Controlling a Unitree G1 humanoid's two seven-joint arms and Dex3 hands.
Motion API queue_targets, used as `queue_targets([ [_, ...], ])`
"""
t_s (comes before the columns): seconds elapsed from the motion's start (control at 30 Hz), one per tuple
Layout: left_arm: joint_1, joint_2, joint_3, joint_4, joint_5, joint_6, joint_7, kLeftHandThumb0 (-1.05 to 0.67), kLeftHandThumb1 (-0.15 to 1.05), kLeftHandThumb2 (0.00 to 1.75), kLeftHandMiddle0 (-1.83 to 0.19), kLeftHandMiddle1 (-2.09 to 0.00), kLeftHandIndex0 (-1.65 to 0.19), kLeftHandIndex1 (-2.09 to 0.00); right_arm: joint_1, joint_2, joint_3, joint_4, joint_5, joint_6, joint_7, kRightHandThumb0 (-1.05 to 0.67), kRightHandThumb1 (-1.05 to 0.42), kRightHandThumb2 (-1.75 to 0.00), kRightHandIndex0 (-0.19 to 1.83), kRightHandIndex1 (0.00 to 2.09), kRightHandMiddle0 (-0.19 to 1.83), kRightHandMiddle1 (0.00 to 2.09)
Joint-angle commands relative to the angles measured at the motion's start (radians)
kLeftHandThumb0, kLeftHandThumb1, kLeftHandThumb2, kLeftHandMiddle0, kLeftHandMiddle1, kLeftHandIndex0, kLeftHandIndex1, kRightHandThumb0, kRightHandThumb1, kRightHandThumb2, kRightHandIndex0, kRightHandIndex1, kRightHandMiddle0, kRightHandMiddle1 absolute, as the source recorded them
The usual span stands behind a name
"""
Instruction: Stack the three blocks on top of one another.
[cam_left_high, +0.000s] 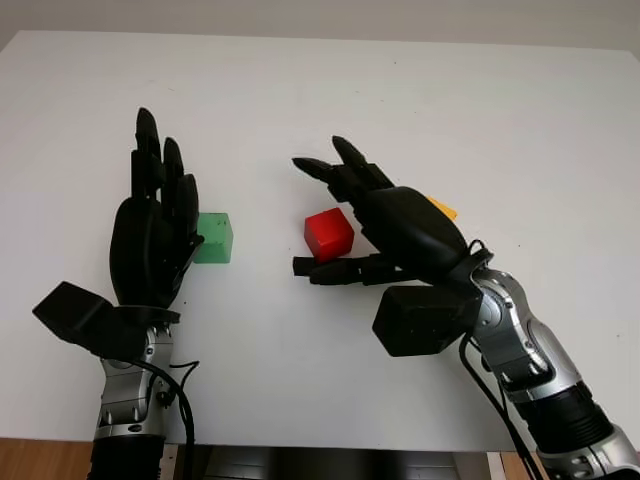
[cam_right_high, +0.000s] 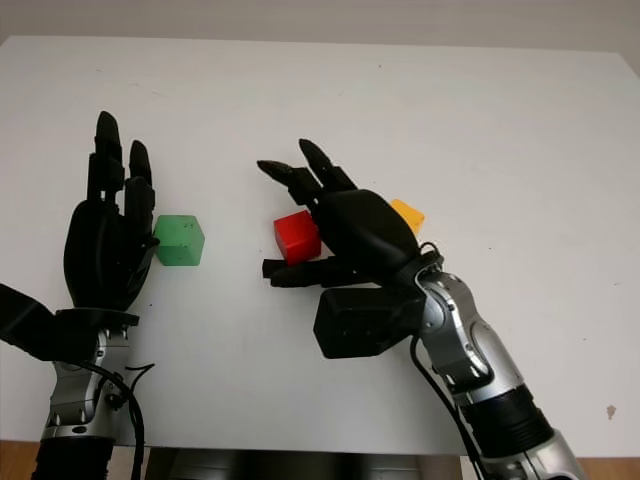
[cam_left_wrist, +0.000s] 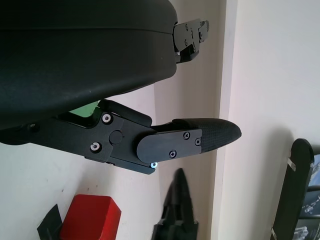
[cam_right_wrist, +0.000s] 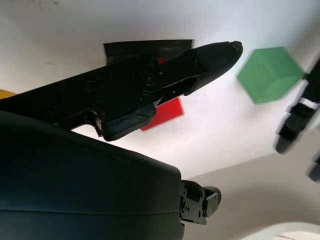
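Observation:
Three blocks lie apart on the white table (cam_left_high: 400, 90). The green block (cam_left_high: 215, 238) stands at the left, just right of my open left hand (cam_left_high: 165, 160), whose fingers point up and away beside it. The red block (cam_left_high: 328, 233) sits in the middle. My right hand (cam_left_high: 310, 215) is open above it, fingers (cam_left_high: 345, 165) past its far side and thumb (cam_left_high: 325, 270) at its near side, with no clear contact. An orange-yellow block (cam_left_high: 443, 208) peeks out behind the right hand's back. The right wrist view shows the red block (cam_right_wrist: 167, 112) behind the thumb and the green block (cam_right_wrist: 270, 74) beyond.
The table's front edge (cam_left_high: 330, 445) runs just below both forearms. Bare white surface stretches behind the blocks and to the right.

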Motion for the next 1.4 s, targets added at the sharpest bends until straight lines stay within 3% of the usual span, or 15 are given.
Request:
queue_targets([
  [0.0,0.019,0.006,0.004,-0.018,0.008,-0.006,0.002,-0.65,1.05,0.51,0.19,0.0,0.19,0.0,0.004,-0.014,-0.033,-0.048,0.041,-0.004,0.02,-0.83,-1.04,-0.05,-0.19,0.0,-0.19,0.23],
  [0.23,0.022,0.003,0.006,-0.028,0.002,0.005,0.006,-0.65,1.05,0.51,0.19,0.0,0.19,0.0,-0.043,-0.091,-0.211,-0.169,0.208,0.068,0.122,-0.76,-1.01,-0.04,-0.18,0.01,-0.08,0.33],
  [0.37,0.022,0.001,0.005,-0.025,0.005,0.001,0.01,-0.65,1.05,0.49,0.19,0.0,0.19,0.0,-0.08,-0.145,-0.288,-0.155,0.237,0.096,0.135,-0.78,-0.99,-0.04,-0.11,0.05,0.02,0.41],
  [0.53,0.019,0.003,0.004,-0.017,0.011,-0.006,0.009,-0.66,1.05,0.49,0.19,0.0,0.19,0.0,-0.112,-0.242,-0.368,-0.114,0.306,0.13,0.197,-0.64,-0.87,-0.02,-0.1,0.06,0.07,0.46],
  [0.7,0.015,0.007,0.01,-0.018,-0.003,0.002,0.003,-0.65,1.05,0.51,0.19,0.0,0.19,0.0,-0.141,-0.373,-0.364,-0.049,0.227,0.08,0.222,-0.62,-0.81,-0.04,-0.03,0.08,0.16,0.45],
  [0.8,0.011,0.007,0.012,-0.015,-0.008,0.0,-0.001,-0.65,1.05,0.5,0.19,0.0,0.19,0.0,-0.162,-0.445,-0.356,0.012,0.197,0.032,0.246,-0.6,-0.78,-0.05,0.02,0.08,0.32,0.31],
  [0.97,0.003,0.001,0.012,-0.007,-0.001,-0.005,0.007,-0.66,1.05,0.48,0.19,0.0,0.19,0.0,-0.195,-0.536,-0.302,0.074,0.106,-0.037,0.282,-0.61,-0.78,-0.06,0.04,0.07,0.41,0.19],
  [1.37,-0.006,0.017,0.015,0.002,0.001,-0.007,-0.009,-0.66,1.05,0.5,0.19,0.0,0.19,0.0,-0.249,-0.553,-0.222,0.1,0.01,-0.086,0.306,-0.66,-0.79,-0.06,0.07,0.06,0.48,0.13],
])
